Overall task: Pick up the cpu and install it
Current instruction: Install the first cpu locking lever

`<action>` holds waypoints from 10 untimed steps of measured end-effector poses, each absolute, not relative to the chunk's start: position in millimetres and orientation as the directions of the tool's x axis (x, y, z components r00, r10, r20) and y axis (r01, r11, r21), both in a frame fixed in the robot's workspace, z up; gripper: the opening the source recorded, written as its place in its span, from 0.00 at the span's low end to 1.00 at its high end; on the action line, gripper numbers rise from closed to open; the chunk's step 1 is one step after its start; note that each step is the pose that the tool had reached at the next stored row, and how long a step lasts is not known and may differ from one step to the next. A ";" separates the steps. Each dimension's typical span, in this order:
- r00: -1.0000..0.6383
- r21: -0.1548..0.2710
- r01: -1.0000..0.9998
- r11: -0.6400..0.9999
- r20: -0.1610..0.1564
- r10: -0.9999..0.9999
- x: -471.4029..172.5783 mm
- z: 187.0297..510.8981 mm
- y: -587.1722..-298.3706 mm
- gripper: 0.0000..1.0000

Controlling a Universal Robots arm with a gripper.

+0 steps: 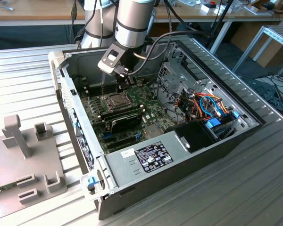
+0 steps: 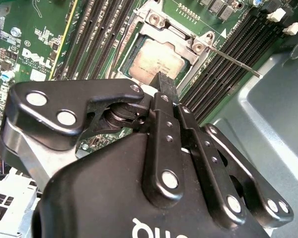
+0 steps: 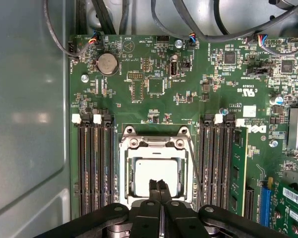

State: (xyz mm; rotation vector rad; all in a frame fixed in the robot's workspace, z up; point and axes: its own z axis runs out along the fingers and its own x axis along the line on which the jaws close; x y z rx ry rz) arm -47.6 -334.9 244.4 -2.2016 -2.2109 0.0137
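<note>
1. Gripper [image 3: 158, 184]: fingertips pressed together, nothing pinched between them. Same in the second wrist view [image 2: 164, 79], where both fingers read as one dark blade.
2. Position: in the exterior view the gripper [image 1: 124, 84] hangs inside the case [image 1: 61, 89], upper middle of the frame, just above the socket.
3. Cpu [image 3: 154, 171]: lying flat in the socket, dull silver top facing up, with the frame [image 3: 154, 144] around it. In the exterior view it sits left of centre [image 1: 114, 99]. In the second wrist view the cpu [image 2: 156, 62] is just beyond the fingertips.
4. Contact: tips are over the near edge of the cpu. I cannot tell whether they touch it or hover.
5. Lever [image 2: 233, 62]: a thin rod running along the socket's side, next to the RAM slots [image 3: 94, 163]. I cannot tell if it is latched.
6. Step, my read: the pick and drop-in look done, since the chip is in the socket and the fingers are empty. I am at the seating or securing end of the install.
7. Any further move calls for small vertical motion only. Sideways drag could skew the chip, and the tips must stay clear of the frame and lever.
</note>
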 end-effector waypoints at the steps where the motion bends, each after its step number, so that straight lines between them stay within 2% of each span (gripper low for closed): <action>1: -0.004 -0.021 1.000 0.004 0.009 1.000 -47.5 244.4 -334.9 0.11; 10: -0.023 -0.021 1.000 0.023 0.009 1.000 -47.5 248.1 -334.9 0.11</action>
